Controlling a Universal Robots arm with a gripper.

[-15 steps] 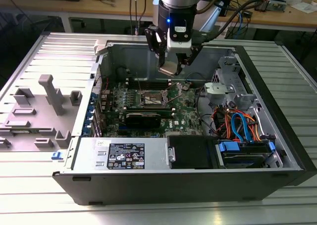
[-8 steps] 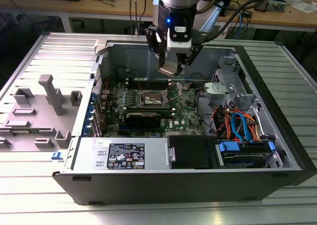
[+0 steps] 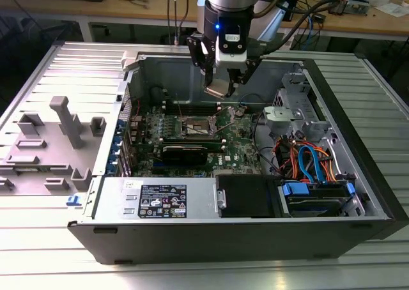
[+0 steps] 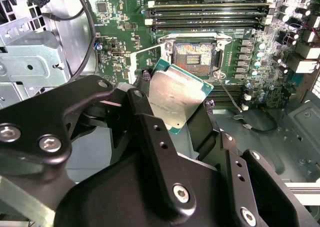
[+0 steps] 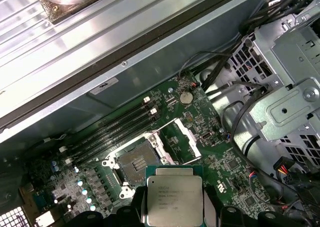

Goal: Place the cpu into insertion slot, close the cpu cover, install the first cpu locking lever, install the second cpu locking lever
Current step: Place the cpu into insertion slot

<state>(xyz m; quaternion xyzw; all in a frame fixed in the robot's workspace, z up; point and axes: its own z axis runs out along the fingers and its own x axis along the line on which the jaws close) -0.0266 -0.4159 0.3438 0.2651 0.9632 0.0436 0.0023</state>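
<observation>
At the exterior view's left, grey plastic fixtures (image 3: 64,121) stood well apart from the work. Toward the middle, the insertion slot (image 3: 200,128) lay bare on the green circuit board (image 3: 239,146), with the cpu cover (image 5: 182,139) swung open beside it, presumably so the chip could go straight in. Above the slot and slightly toward the exterior view's right, the gripper (image 3: 223,84) hung from a near-vertical wrist, its fingers clamped on opposite edges of the cpu (image 4: 175,99). The chip was held silver top toward the wrist, apparently tilted, clear of the board and not yet seated.

Silver cpu (image 4: 176,99) aloft — insertion slot (image 4: 196,57) bare
</observation>
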